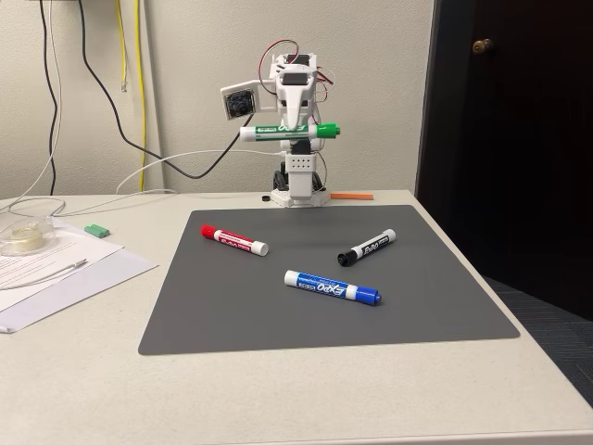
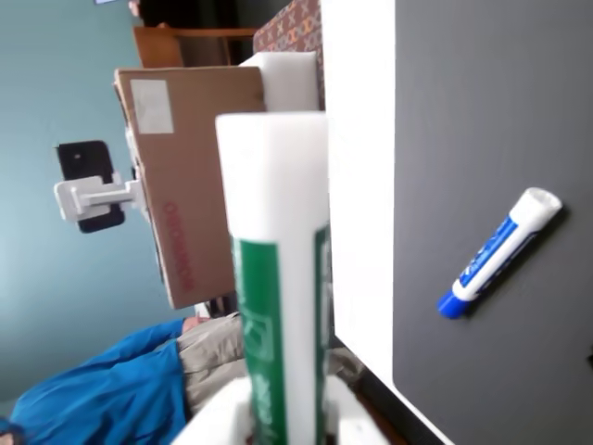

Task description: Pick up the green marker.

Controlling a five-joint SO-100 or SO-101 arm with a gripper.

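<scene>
The green marker (image 1: 287, 133), with a white barrel, green label and green cap, hangs level in the air above the back of the table. My gripper (image 1: 295, 130) is shut on its middle, the cap pointing right in the fixed view. Up close in the wrist view the green marker (image 2: 278, 306) runs up the middle of the picture, held at the bottom edge by the gripper (image 2: 283, 422).
On the dark grey mat (image 1: 232, 306) lie a red-capped marker (image 1: 234, 240), a black marker (image 1: 367, 247) and a blue marker (image 1: 333, 288), the blue marker (image 2: 500, 250) also seen from the wrist. Papers (image 1: 56, 269) and tape lie left. A cardboard box (image 2: 190, 176) and a seated person (image 2: 120, 389) are beyond the table.
</scene>
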